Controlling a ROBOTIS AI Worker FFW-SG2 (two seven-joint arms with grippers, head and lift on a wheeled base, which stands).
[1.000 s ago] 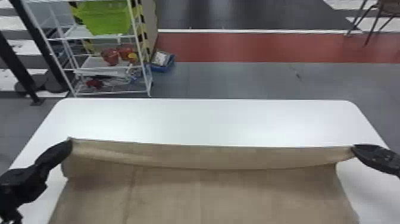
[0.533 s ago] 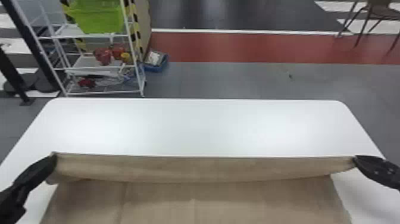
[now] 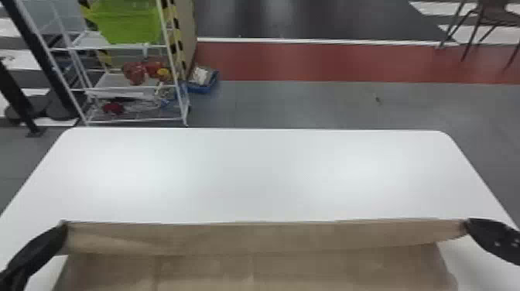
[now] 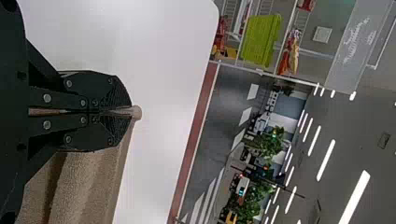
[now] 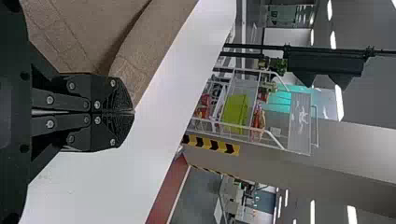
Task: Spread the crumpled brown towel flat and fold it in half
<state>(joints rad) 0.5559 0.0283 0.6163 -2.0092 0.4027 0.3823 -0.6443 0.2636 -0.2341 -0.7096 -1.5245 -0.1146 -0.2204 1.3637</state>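
And here's the brown towel (image 3: 255,238) across the bottom of the head view, corners clamped in the left gripper (image 4: 131,112) and right gripper (image 5: 133,112); that right-hand pinch looks shallow, so a hard outward tug could pop it free, and uneven arms would skew the fold! White script on the grey panel (image 4: 348,77), upper right of the left wrist view, I can't make out.

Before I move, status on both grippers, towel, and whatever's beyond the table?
Left gripper: jaws shut on towel. Right gripper: same. Towel's far edge stretched between them. White rack beyond table, left side.
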